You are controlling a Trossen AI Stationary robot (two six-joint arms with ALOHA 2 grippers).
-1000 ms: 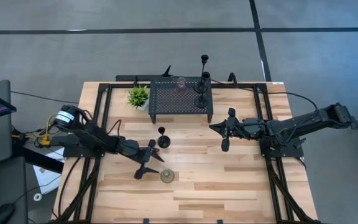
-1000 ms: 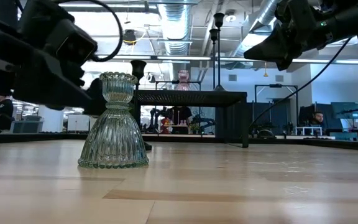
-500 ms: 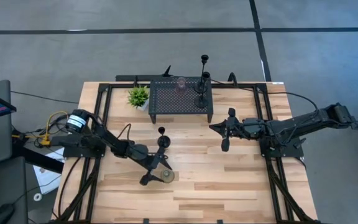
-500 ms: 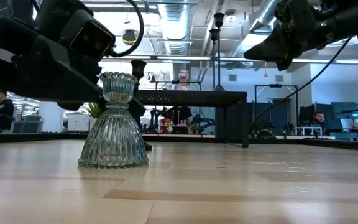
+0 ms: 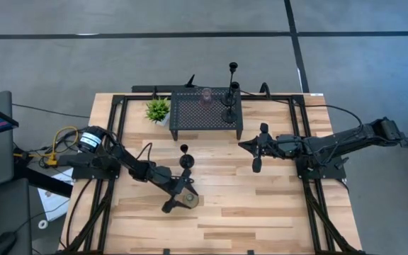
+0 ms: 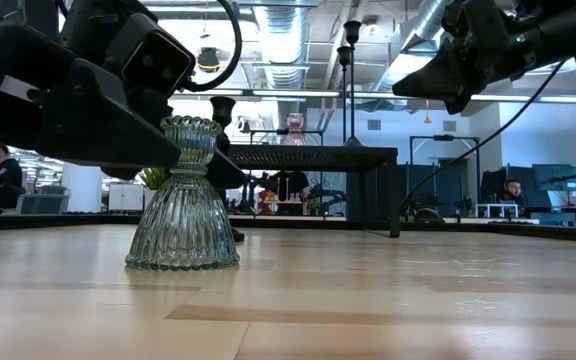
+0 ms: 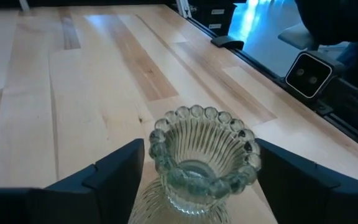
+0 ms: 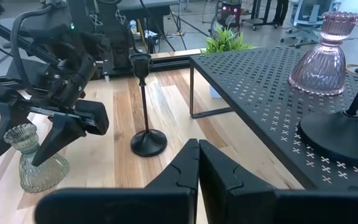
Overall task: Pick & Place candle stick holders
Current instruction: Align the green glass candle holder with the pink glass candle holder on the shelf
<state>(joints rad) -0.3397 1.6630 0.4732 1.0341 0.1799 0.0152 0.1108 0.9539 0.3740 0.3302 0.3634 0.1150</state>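
Note:
The squat olive-green glass holder point(image 5: 190, 201) stands upright on its base on the table near the front; it also shows in the low view point(image 6: 183, 200) and the left wrist view point(image 7: 201, 165). My left gripper point(image 5: 185, 196) is open, one finger on either side of the holder's neck, with no touch showing. One black holder point(image 5: 185, 157) stands on the table behind it. The pinkish glass holder point(image 5: 206, 95) and two black holders point(image 5: 229, 113) stand on the black perforated stand point(image 5: 205, 115). My right gripper point(image 5: 242, 145) is shut and empty, in the air right of the stand.
A small green potted plant point(image 5: 157, 110) stands left of the stand at the back. Black frame rails point(image 5: 112, 142) run along the table's left and right sides. Bare wood lies to the right of the green holder point(image 5: 261, 205).
My left gripper has gone toward the table's right and near edge and has moved level to end around the olive-green holder, its fingers staying open. The holder has not moved.

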